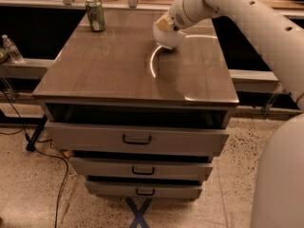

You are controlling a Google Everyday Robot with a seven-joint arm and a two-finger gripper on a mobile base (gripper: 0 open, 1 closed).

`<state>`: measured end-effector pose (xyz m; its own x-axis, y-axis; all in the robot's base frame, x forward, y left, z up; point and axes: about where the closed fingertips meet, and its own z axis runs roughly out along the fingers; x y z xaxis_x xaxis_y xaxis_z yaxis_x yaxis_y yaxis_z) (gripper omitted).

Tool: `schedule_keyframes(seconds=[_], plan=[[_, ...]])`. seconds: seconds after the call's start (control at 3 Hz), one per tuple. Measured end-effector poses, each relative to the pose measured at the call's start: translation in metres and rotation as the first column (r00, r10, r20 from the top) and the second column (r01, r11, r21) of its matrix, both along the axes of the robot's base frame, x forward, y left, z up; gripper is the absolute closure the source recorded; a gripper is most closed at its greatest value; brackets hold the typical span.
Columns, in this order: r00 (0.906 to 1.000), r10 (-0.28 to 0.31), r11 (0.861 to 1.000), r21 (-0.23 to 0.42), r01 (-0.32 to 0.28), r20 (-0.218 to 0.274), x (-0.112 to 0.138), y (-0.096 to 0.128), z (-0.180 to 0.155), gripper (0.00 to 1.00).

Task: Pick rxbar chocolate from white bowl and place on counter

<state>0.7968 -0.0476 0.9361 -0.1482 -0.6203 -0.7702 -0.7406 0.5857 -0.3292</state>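
Fingers sit at the end of the arm that reaches in from the upper right of the frame, low against the upper-left rim of the bowl. They are partly open and most likely have something between them, but what it is I cannot tell, because the wrist housing and the bowl's wall cover them.

The bowl is held tilted just off the surface, in the upper middle of the frame and toward the far right part of the top. The bar does not show. It is probably down inside the bowl, beneath the fingers and hidden by the near wall, but that is a judgement and not something seen. Its long axis cannot be read for the same reason.

If that is right, the step in hand is the grasp inside the bowl, and the coming move turns on one relation: the bar lies straight below the fingers, walled in on all sides. It would have to come up clear of the rim before going sideways. The bare surface toward the lower left of the bowl offers ample room to set it down. A can stands at the upper left, well apart from the bowl.
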Motion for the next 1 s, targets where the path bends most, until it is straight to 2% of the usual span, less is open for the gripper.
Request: schedule_keyframes(seconds=[0.33,1.0], plan=[[0.9997,0.024,1.000,0.006,-0.024,-0.002,-0.010,-0.003,0.005,0.99],[0.9980,0.062,0.998,0.015,-0.061,-0.016,-0.022,-0.002,0.007,0.56]])
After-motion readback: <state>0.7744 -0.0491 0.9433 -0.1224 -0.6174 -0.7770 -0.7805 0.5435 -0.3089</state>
